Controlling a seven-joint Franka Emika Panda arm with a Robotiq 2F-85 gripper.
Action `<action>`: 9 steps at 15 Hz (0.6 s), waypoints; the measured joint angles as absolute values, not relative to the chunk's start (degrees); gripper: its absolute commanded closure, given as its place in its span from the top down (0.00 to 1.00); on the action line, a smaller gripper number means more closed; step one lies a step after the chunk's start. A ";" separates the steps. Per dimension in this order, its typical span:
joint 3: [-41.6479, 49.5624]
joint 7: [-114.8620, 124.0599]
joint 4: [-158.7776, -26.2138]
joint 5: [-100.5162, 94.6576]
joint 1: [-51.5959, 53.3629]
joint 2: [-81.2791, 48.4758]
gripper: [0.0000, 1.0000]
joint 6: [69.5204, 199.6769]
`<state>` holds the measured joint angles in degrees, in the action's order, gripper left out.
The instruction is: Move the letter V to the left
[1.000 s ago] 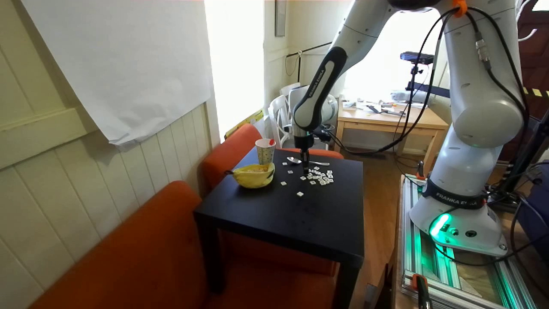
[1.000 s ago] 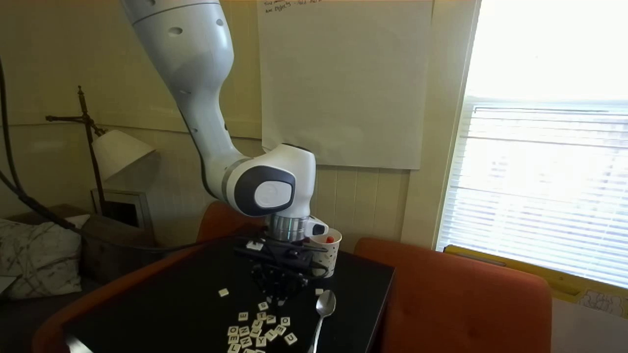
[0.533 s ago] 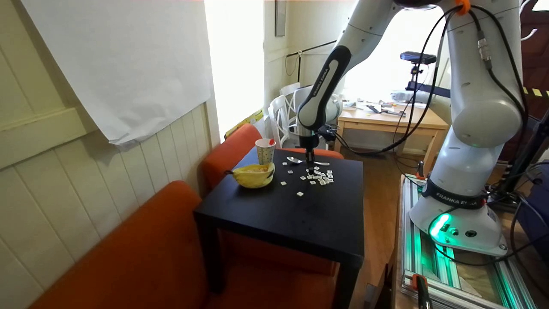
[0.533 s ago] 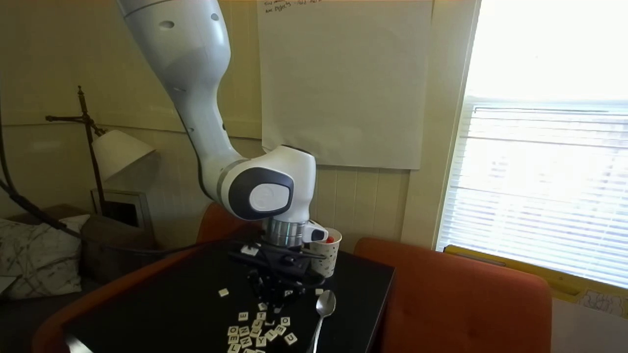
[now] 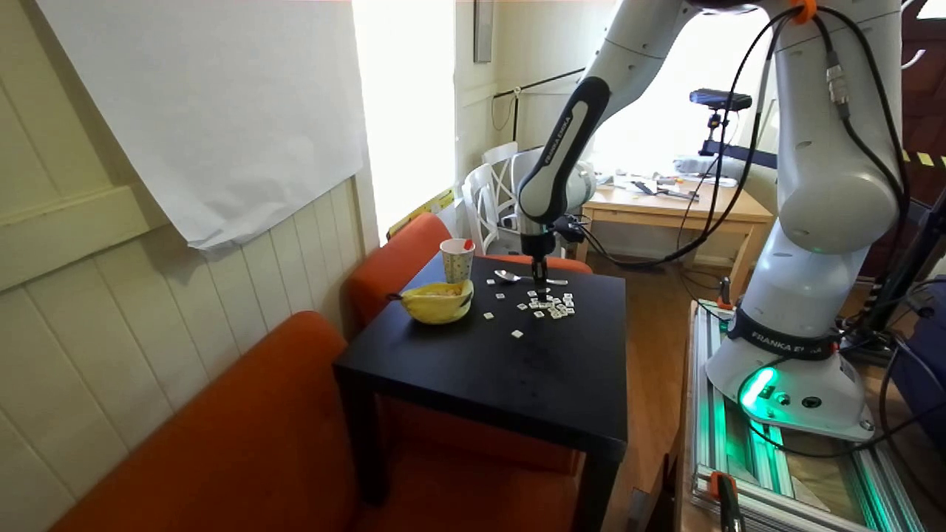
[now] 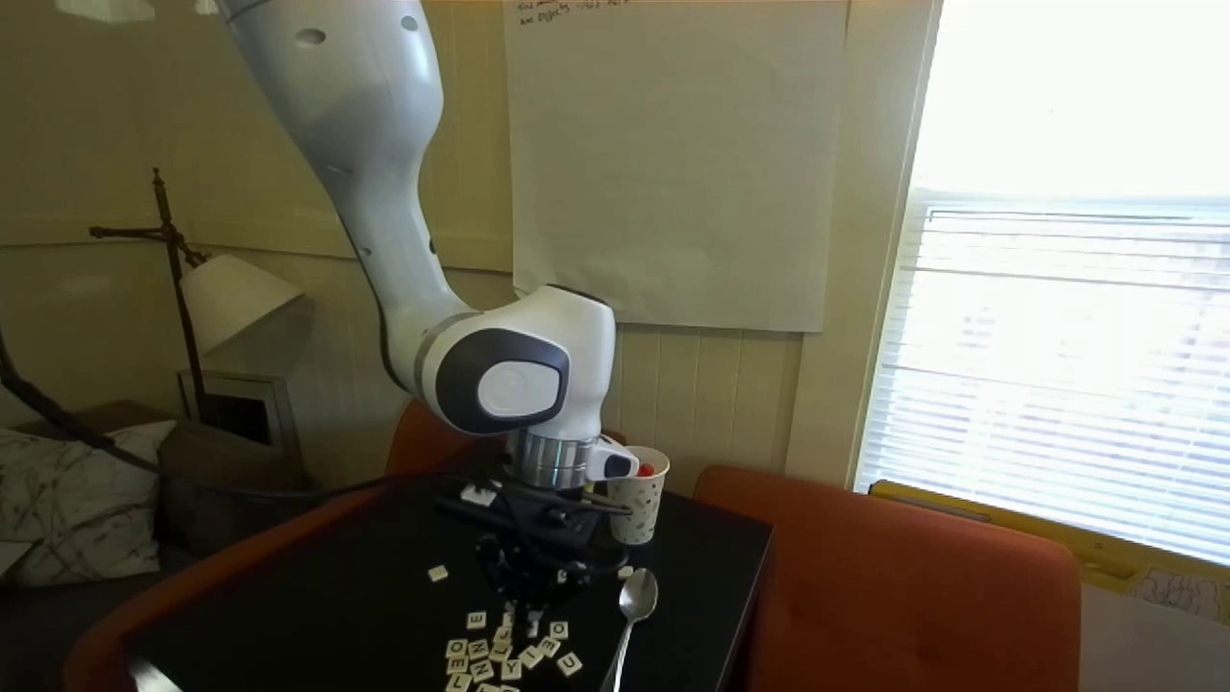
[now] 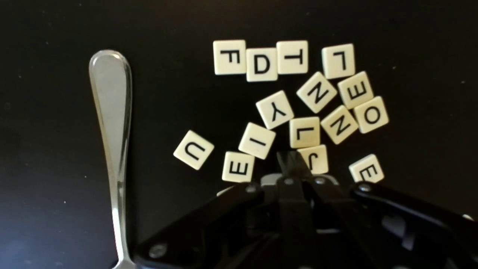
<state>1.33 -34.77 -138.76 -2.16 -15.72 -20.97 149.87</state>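
Ivory letter tiles [image 7: 283, 112] are scattered on the black bench [image 5: 502, 384]; the pincer [image 7: 295, 162] is held low among them. Its fingertips [image 7: 286, 160] are judged drawn together, narrow; no tile is seen gripped. V tile: cannot be read in any view. Judged hidden under or just behind the fingertips, between the J tile [image 7: 316, 160], partly masked in the wrist view, and a sliver of tile [image 7: 224, 191], letter not shown. At the fingertips, a pale patch [image 6: 533, 627] is seen in an exterior view; tile or finger, cannot be told. Next move is taken to be a sideways push, so all hangs on which flank of the V tile is met: for leftward travel, the right side must be touched, not the top. Whose left is meant is not given. Pressed from above, the tile could be pinned; the J tile or L tile [image 7: 305, 132] touching it could be dragged along. Spoon [image 7: 112, 97] is well apart.
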 measured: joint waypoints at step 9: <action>1.33 -34.77 -138.93 -1.98 -15.72 -20.87 0.01 150.64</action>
